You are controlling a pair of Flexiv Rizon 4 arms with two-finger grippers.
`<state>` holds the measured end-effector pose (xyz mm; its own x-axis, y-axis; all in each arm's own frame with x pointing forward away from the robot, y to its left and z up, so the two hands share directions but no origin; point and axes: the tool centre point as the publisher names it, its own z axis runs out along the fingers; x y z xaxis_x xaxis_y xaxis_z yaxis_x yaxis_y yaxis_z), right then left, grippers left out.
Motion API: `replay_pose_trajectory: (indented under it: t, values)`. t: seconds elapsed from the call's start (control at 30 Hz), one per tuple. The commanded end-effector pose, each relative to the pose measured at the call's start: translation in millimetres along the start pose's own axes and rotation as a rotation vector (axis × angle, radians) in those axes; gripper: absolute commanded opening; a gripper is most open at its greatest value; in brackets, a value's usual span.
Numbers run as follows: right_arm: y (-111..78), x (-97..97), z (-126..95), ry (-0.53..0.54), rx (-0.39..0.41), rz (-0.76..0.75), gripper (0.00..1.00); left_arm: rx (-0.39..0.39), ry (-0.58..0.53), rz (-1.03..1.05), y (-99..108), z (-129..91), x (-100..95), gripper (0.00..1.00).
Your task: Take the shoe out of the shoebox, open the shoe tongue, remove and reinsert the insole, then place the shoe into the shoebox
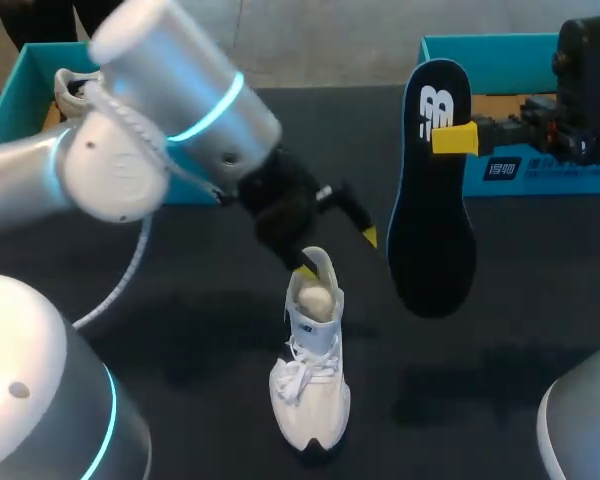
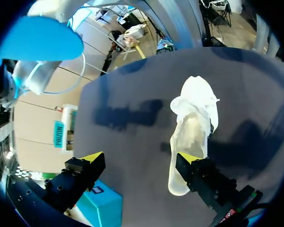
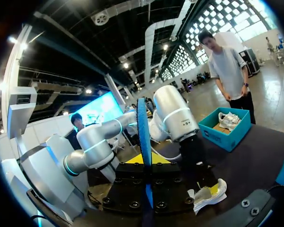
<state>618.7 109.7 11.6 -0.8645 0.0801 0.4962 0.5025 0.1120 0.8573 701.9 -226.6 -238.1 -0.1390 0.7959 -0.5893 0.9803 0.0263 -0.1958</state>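
Observation:
A white shoe [image 1: 310,370] stands upright on the dark table, heel toward the far side. My left gripper [image 1: 337,252] is open just above the heel; one yellow tip sits at the heel collar, the other hangs clear to the side. The left wrist view shows the shoe [image 2: 191,125] ahead of my left gripper [image 2: 141,158], against one finger only. My right gripper [image 1: 453,138] is shut on the insole [image 1: 432,200], which hangs in the air to the shoe's right, black face toward the head camera. From the right wrist, the insole [image 3: 143,127] is edge-on between my right gripper's [image 3: 144,163] fingers.
One teal shoebox [image 1: 15,95] at the far left holds a second white shoe [image 1: 70,92]. Another teal shoebox [image 1: 510,170] stands at the far right behind my right gripper. In the right wrist view the left arm [image 3: 175,118] stands over the shoe [image 3: 209,196].

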Motion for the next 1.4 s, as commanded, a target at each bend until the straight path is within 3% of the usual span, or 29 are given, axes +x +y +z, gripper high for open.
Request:
replay_pose_trajectory:
  t: [0.03,0.3,0.57,1.03,1.4]
  values:
    - [0.7,-1.4,2,-0.001,0.002,0.002,0.00,-0.013,-0.618,0.052,-7,-31,7.6,1.00]
    - [0.7,-1.4,2,-0.001,0.002,0.002,0.00,-0.010,-0.817,0.079,-7,-57,0.0,1.00]
    - [0.7,-1.4,2,-0.001,0.002,0.002,0.00,0.059,-1.003,0.088,-2,-75,-3.1,1.00]
    - [0.7,-1.4,2,-0.001,0.002,0.002,0.00,0.090,-1.111,0.134,0,-87,-12.7,1.00]
    - [0.7,-1.4,2,-0.001,0.002,0.002,0.00,0.076,-1.117,0.149,-1,-92,-17.3,1.00]
